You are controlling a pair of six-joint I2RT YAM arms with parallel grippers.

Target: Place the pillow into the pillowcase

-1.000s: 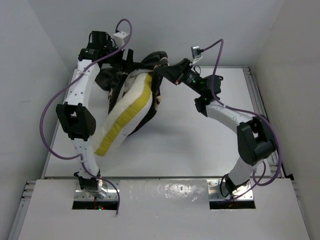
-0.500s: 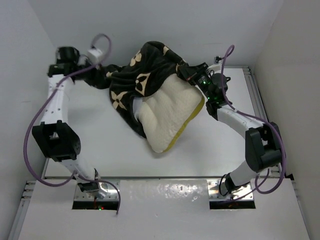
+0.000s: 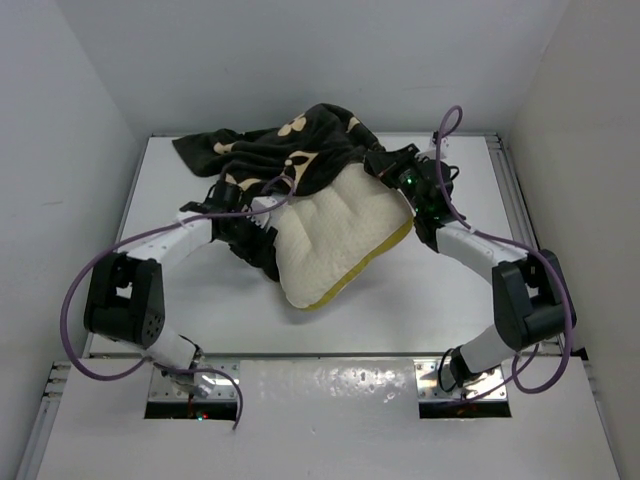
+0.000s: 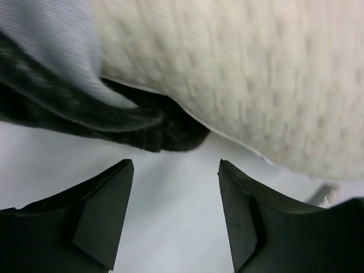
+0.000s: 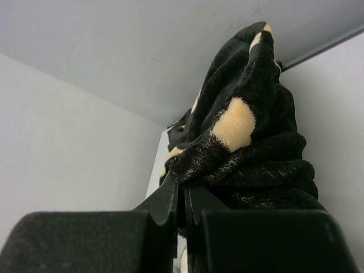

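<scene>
Pillow (image 3: 340, 235) lies part-sheathed at mid-table (image 3: 420, 310), its near corner and yellow piping (image 3: 372, 262) bare and pointing toward the arm bases, its far half under the pillowcase (image 3: 300, 150). Just beyond that bare corner, on the pillow's left flank, the left gripper (image 4: 175, 170) sits low over the table with its jaws apart and nothing between them. Its wrist camera shows the pillow's quilted surface above, with a dark fold of the case tucked beneath it, just ahead of the fingertips. Farther back, at the pillow's far right corner, the right gripper (image 5: 183, 196) is pinched tight on a fold of the case, the fabric rising in a heap above its fingers. Beyond both, the rest of the case is bunched toward the table's far edge, one flap trailing off to the left. The job appears to be about half done, and the step in hand looks to be drawing the case's mouth down over the pillow. The next move likely calls for the left gripper to close on the case's edge beside it, then for both arms to pull the fabric toward the bare near corner. Where the hem runs under the pillow cannot be made out.
</scene>
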